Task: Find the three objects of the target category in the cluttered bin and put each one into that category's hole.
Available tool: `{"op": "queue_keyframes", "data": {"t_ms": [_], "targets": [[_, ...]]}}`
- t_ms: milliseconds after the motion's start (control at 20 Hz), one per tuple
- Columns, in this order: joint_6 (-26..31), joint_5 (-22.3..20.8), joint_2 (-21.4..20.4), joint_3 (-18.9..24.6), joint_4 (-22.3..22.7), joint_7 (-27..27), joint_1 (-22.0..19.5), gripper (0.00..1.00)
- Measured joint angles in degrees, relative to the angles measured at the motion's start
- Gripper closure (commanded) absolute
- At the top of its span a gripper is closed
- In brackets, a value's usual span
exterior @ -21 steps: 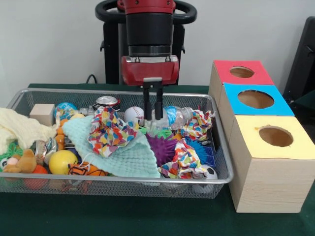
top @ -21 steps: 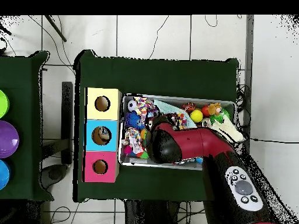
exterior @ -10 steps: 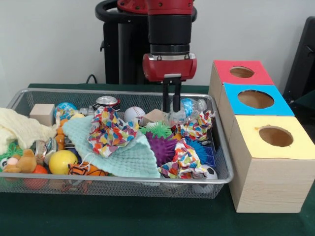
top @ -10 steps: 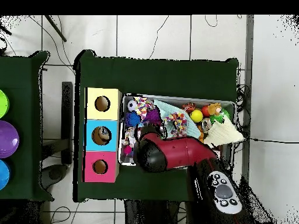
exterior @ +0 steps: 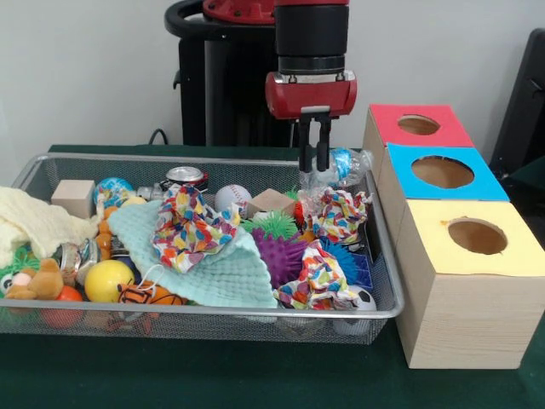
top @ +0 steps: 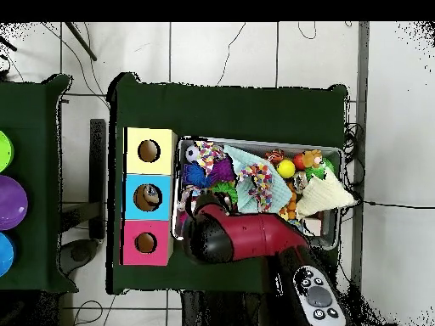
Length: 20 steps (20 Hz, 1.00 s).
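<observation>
Claw (exterior: 314, 164) gripping plastic bottle (exterior: 334, 167), blue label unreadable

One wire-mesh metal bin (exterior: 375, 247) stands beside three wooden boxes, each with one round hole: one red-topped (exterior: 419, 124), one blue-topped (exterior: 442, 173), one yellow-topped (exterior: 477, 237). In the bin lie three crumpled multicoloured paper wads (exterior: 189, 227), two wooden blocks (exterior: 73, 197), one clear plastic bottle (exterior: 339, 166), one white baseball (exterior: 232, 198) and one mint green cloth (exterior: 223, 277).

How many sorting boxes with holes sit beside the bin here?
3, in a row: red box farthest back, blue box in the middle, yellow box nearest the camera. None seems hidden.
</observation>
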Motion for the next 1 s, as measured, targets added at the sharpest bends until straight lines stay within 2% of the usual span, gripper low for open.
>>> {"op": "queue_keyframes", "data": {"t_ms": [550,1000], "targets": [[-2.12,5.56,-2.09,-0.36,4.71,0.0,3.95,1.0],[-7.76,10.56,-3.25,-4.77,5.96,-0.01,10.78,1.0]]}}
